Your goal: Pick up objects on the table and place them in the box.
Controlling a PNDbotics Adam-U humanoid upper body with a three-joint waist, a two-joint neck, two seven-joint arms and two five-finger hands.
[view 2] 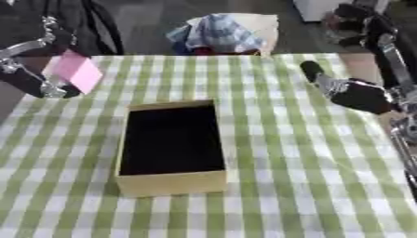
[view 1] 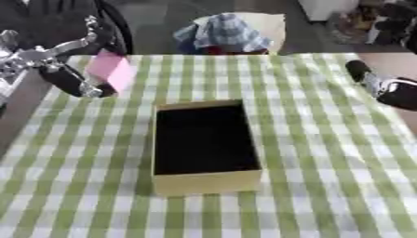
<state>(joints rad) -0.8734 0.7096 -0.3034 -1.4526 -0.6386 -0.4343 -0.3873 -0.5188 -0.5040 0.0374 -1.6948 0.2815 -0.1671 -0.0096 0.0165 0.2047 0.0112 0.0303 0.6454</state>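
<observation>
You're over a green-and-white checked tablecloth (view 1: 326,153); dark floor and a chair with a plaid cloth (view 1: 224,31) lie beyond. Your left hand (view 1: 77,79), fingers curled, pinches a pink block (view 1: 111,69) above the table's far-left corner. The tan box (view 1: 205,181) sits open mid-table. Your right hand (view 2: 346,90) hovers at the far-right edge, fingers unreadable. No legible writing.

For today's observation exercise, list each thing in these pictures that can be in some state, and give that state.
Pink roughly cubic block: lifted off the table, held tilted by the left robot hand.
Tan cardboard box: open-topped, dark inside, nothing visible in it.
Right robot hand: over the table's right edge, holding nothing.
Green-and-white checked tablecloth: spread flat.
</observation>
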